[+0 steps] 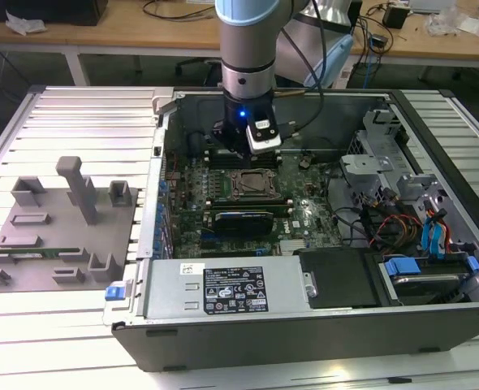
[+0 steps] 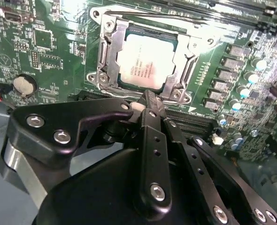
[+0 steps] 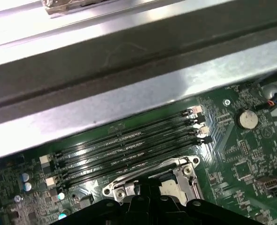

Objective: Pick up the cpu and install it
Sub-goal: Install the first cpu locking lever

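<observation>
Currently the grey Universal Robots arm hangs over the open dark-metal computer case (image 1: 434, 341), with its black gripper (image 1: 241, 146) lowered just above the green motherboard (image 1: 304, 213), beside the far edge of the dark square metal-framed socket (image 1: 248, 184) in the exterior view.

The cpu (image 2: 145, 62), a small flat square chip with a silvery metal top, sits inside the socket frame in the second wrist view, lying flat and level with the frame around it. The gripper (image 2: 150, 99) is just beside the socket's near edge there, apart from the chip. Its black fingers (image 2: 152, 112) appear drawn together to a narrow tip with nothing between them; the gripper holds nothing.

In the first wrist view, four long black memory slots (image 3: 129, 150) run parallel between the case wall and the socket frame (image 3: 148, 185), and a round silver coin battery (image 3: 246, 119) sits on the board near the slot ends. The same battery (image 2: 24, 85) shows in the second wrist view, well apart from the socket.

On the ribbed metal tabletop (image 1: 77, 317), toward the exterior view's left, stands a grey plastic fixture (image 1: 61, 223) with upright posts. A long thin green memory stick (image 1: 28, 253) lies in it. The case's silver power supply box (image 1: 223, 288) with its label sits along the near wall.
</observation>
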Tool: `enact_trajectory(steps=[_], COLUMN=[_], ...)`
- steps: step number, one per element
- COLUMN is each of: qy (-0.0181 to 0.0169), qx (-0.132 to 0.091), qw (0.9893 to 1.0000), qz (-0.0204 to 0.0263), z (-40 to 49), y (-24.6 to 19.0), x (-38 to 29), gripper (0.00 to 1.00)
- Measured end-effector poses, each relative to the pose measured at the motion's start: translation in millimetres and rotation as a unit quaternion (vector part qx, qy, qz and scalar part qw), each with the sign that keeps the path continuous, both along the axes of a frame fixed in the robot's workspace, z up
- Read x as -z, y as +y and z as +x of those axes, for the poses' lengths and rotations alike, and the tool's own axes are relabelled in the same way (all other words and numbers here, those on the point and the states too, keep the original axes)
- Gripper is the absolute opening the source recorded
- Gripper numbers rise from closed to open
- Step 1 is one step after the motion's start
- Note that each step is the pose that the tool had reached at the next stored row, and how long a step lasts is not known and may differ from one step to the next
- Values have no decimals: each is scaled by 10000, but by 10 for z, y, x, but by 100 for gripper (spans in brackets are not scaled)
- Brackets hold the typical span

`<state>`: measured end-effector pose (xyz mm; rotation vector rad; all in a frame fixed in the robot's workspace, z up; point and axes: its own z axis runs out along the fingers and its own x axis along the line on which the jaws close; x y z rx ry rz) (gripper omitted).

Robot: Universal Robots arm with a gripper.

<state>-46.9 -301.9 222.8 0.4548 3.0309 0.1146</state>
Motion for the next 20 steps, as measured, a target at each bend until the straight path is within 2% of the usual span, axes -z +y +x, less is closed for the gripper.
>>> enact_trajectory(steps=[2,4,5,6,9,12,14,16,20], qy=[10,26,42,44,46,46,46,45,45], qx=[-177,-282,-351,-382,-488,-577,-605,-618,-683], qw=[9998,9995,9991,9989,9983,9978,9976,9975,9971], qz=[-37,-114,-244,-280,-323,-329,-329,-330,-329], z=[18,25,28,28,28,30,29,30,56], y=[0,0,0,-1,-5,-24,-66,-168,-202], x=[11,16,16,16,15,16,16,16,18], gripper=[11,11,11,11,11,11,11,11,11])
